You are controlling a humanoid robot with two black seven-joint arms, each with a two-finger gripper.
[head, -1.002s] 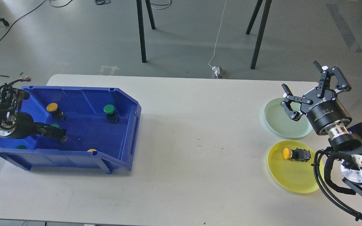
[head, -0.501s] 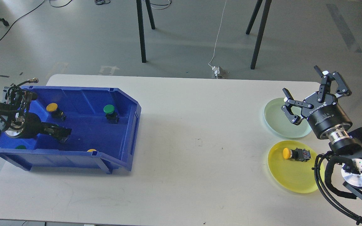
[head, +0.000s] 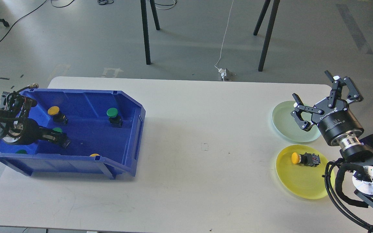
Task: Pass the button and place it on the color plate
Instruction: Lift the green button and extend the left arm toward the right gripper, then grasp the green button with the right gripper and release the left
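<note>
A blue bin (head: 131, 136) on the left of the table holds several push buttons: a yellow one (head: 54, 111), a green one (head: 112, 113), a green one (head: 57, 129) partly hidden behind my left gripper, and two more at the near wall. My left gripper (head: 62, 141) reaches low into the bin beside that half-hidden green button; its fingers show as one dark shape. My right gripper (head: 312, 86) is open and empty above the pale green plate (head: 285, 124). A yellow button (head: 304, 159) lies on its side on the yellow plate (head: 303, 184).
The white table (head: 202, 136) runs between the bin and the plates. My right arm's cables and wrist (head: 367, 178) overhang the yellow plate's right rim. Black stand legs (head: 146, 35) and a cable are on the floor behind the table.
My left gripper has shifted slightly inside the bin, staying beside the half-hidden green button. My right gripper has drifted a little to the right and stayed open. The buttons have not moved.
</note>
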